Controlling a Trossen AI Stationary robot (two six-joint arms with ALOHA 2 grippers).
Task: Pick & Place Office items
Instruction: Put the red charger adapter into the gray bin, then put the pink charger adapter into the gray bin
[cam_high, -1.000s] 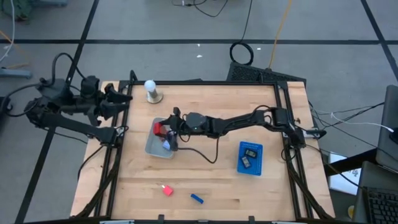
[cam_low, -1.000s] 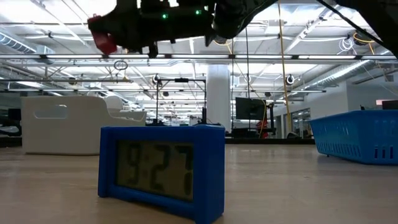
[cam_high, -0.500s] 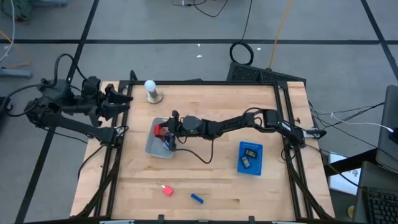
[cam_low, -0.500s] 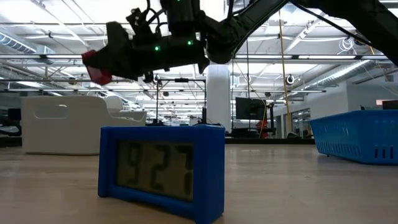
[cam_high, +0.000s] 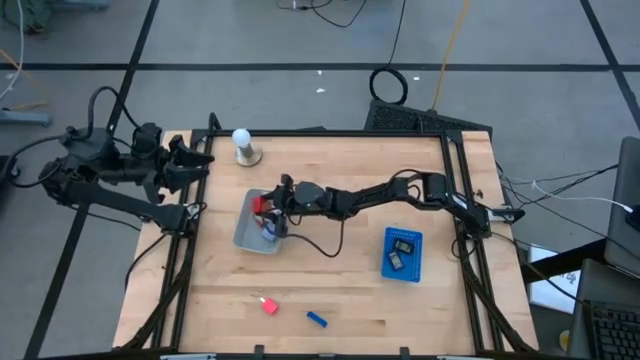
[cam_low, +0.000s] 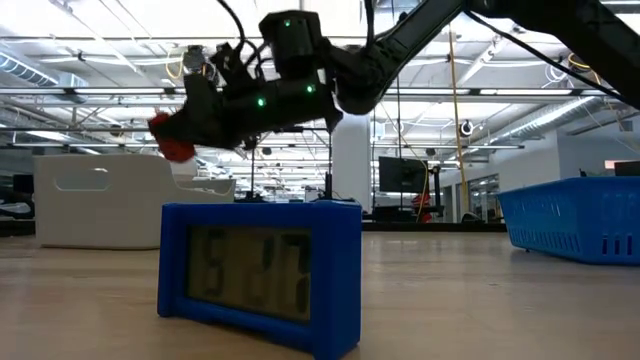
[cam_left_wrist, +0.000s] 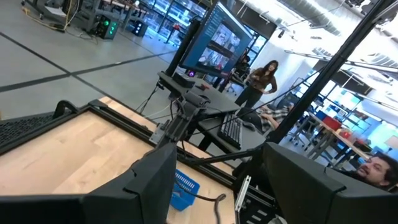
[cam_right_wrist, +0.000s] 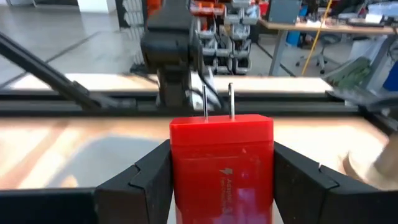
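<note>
My right gripper (cam_high: 266, 206) reaches across from the table's right and is shut on a red block (cam_right_wrist: 221, 165) with two metal prongs (cam_right_wrist: 217, 101). It hangs over the grey tray (cam_high: 246, 232), which holds a small blue-purple item (cam_high: 271, 233). In the low view the red block (cam_low: 176, 142) hangs in the air above the grey tray (cam_low: 100, 200). A red item (cam_high: 268, 306) and a blue item (cam_high: 317, 320) lie on the wood near the front edge. My left gripper (cam_high: 197, 160) waits beyond the table's left edge, open with nothing in it (cam_left_wrist: 217, 186). My right gripper pinches the red block's two side faces (cam_right_wrist: 177, 168) between its two fingers (cam_right_wrist: 146, 177). The fingers lie level and come from the table's right. The pronged end points away from the wrist. The block is lifted clear, above the grey tray.
A blue tray (cam_high: 402, 254) with dark items sits at the right. A white ball on a brass base (cam_high: 243, 147) stands at the far left. A blue digital clock (cam_low: 260, 275) stands close to the low camera, and a blue basket (cam_low: 575, 218) is at that view's right.
My right gripper has come down toward the grey tray with the red block still in its hold. The arm has sunk lower over the table. The block stays clear of the tray.
</note>
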